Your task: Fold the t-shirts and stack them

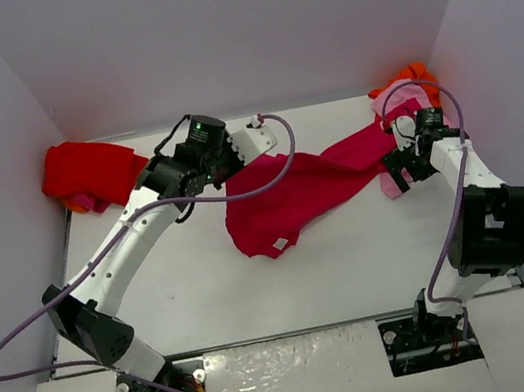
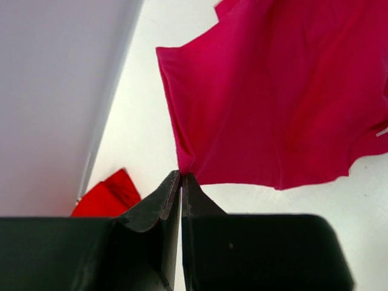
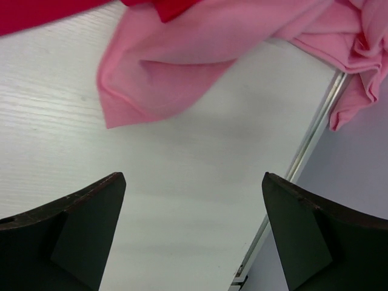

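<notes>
A crimson-magenta t-shirt (image 1: pixel 292 196) lies spread across the middle of the table. My left gripper (image 1: pixel 228 176) is shut on its left edge; in the left wrist view the fingers (image 2: pixel 180 177) pinch a corner of the cloth (image 2: pixel 279 91). A bright red shirt (image 1: pixel 85 171) lies folded at the far left and shows in the left wrist view (image 2: pixel 109 197). A pale pink shirt (image 1: pixel 398 101) and an orange one (image 1: pixel 414 76) are heaped at the far right. My right gripper (image 1: pixel 402 171) is open and empty, just short of the pink cloth (image 3: pixel 182 60).
Grey walls close in the table on the left, back and right. A metal rim (image 3: pixel 315 139) runs along the right edge, close to my right gripper. A purple cable (image 1: pixel 269 179) loops from my left arm over the crimson shirt.
</notes>
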Controlling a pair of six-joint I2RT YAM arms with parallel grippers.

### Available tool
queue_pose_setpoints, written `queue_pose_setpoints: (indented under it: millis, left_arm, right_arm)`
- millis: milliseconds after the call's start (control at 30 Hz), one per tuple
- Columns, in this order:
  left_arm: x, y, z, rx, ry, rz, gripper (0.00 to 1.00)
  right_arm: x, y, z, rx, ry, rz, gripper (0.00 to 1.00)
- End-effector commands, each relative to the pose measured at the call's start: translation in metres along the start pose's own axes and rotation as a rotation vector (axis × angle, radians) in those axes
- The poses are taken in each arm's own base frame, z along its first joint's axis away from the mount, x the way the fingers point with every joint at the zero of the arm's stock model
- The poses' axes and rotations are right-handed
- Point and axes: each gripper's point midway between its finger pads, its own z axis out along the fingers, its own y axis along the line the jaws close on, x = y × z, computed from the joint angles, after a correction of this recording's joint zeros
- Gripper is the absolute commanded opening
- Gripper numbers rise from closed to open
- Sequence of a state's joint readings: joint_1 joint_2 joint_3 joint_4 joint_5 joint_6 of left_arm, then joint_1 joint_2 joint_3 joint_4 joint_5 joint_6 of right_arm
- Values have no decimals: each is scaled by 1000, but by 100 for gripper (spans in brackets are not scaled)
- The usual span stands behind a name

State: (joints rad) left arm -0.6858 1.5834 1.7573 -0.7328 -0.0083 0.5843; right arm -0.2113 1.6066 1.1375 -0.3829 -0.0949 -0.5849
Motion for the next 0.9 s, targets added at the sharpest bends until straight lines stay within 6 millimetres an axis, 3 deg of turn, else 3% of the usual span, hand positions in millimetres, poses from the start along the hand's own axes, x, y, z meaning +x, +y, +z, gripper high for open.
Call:
queue_pose_setpoints:
  millis: [0, 300, 700, 867]
  left_arm:
    - [9, -14, -8, 64, -20, -40, 0]
    - [5, -73, 18, 239, -4, 31, 0]
    - [14, -192, 80, 410, 102, 210, 0]
    - [13, -205, 97, 427, 125, 217, 5]
  right_arm:
    - [-27, 18, -17, -53, -63, -82, 93]
    - [-13, 31, -3, -96, -19, -86, 93]
    - [9, 42, 9, -124, 34, -100, 96]
    - [18, 46, 15, -136, 54, -109, 100]
